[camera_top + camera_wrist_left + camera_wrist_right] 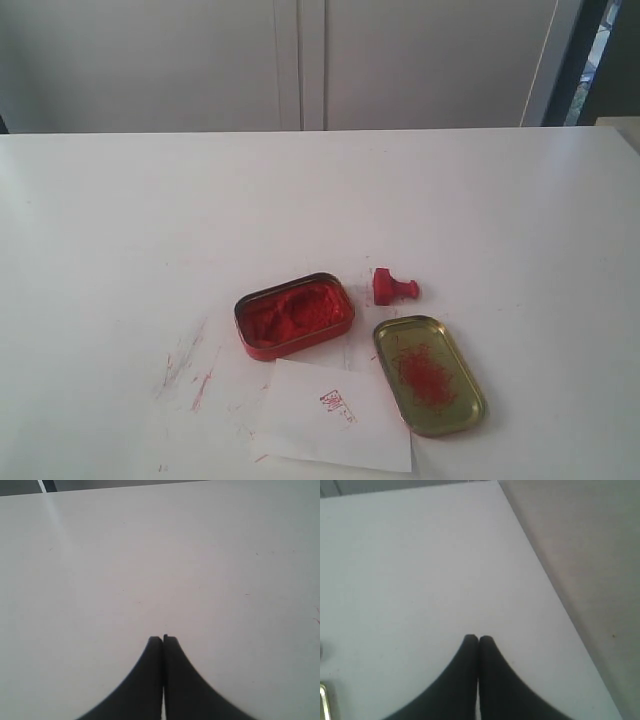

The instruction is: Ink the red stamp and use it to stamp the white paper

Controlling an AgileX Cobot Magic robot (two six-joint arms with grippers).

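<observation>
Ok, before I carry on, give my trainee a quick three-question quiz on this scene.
1. True or false: the red stamp stands upright on the white paper.
2. What does the white paper bear? A) nothing B) a red imprint C) a blue signature
3. Fill in: the left claw and the right claw are both ___.

Key: 1 false, it lies on its side on the table; 2 B; 3 shut.
</observation>
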